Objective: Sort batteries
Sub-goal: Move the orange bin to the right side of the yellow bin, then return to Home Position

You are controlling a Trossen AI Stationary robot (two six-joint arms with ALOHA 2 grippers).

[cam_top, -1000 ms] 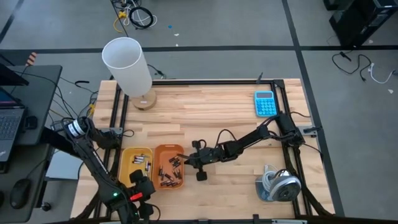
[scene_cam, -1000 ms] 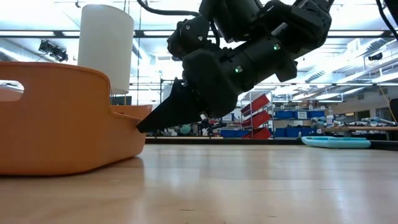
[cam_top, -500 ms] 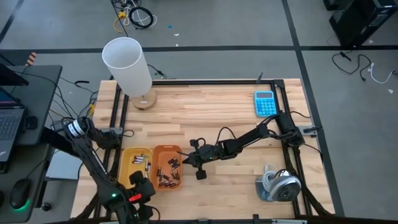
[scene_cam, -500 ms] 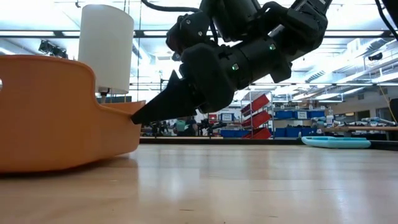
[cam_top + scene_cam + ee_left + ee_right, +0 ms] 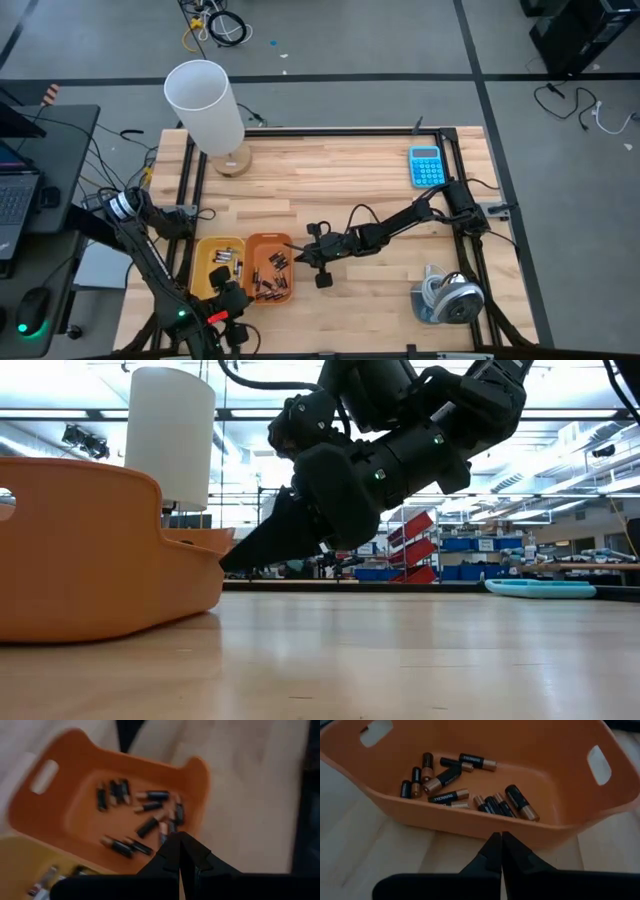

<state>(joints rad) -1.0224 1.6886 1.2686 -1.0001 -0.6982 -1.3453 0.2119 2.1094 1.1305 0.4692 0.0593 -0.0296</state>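
Butcher-block tabletop [image 5: 340, 190] carries no loose cells that I can make out, so the sorting looks nearly done. Nearest, the left gripper [image 5: 228, 297] hovers, fingers together and empty, over the bins. Dark batteries [image 5: 465, 782] lie in the orange bin [image 5: 271, 245], lighter ones in the yellow bin [image 5: 205, 255]. Farther right, the right gripper [image 5: 299, 256] is closed, empty, at the orange rim.

Robotics lab or workshop. Butcher-block table [image 5: 330, 180] on black frame, standing on grey concrete floor with taped lines and loose cables [image 5: 215, 25]. Laptop [image 5: 18, 195] and mouse [image 5: 30, 310] on side desk. Beyond table: ceiling strip lights, shelving with red and blue bins [image 5: 410, 550], long workbenches [image 5: 590, 568].
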